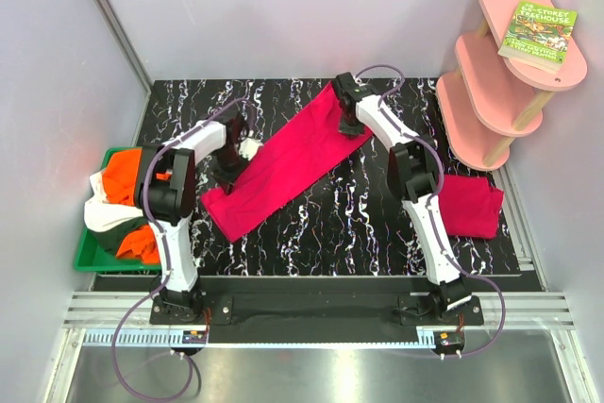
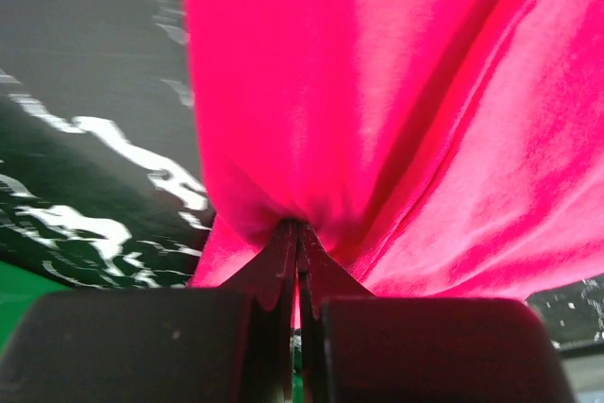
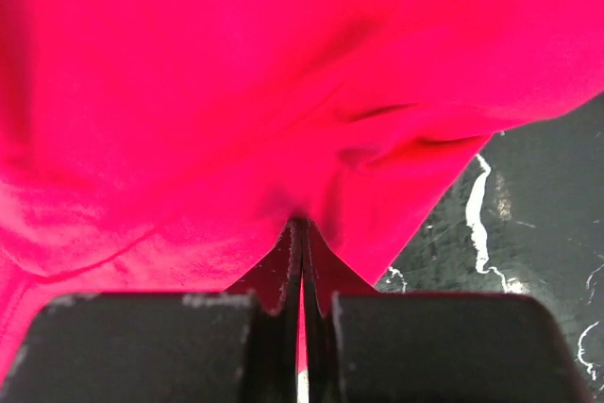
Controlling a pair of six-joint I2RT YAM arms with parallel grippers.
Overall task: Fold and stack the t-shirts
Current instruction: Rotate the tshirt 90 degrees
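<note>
Top external view shows the crimson t-shirt (image 1: 288, 165) lying mid-table as a long band, its long axis running diagonally from near-left to far-right, probably drawn taut between the arms so the next fold lands clean. The left gripper (image 2: 298, 229) is pinched fully closed on bunched cloth at the band's left edge, and the right gripper (image 3: 299, 224) is clamped likewise at the far-right end. A folded crimson shirt (image 1: 469, 205) beside the right arm looks like the stack's base, and the orange and white shirts (image 1: 121, 176) sit in the green tray (image 1: 87, 261).
</note>
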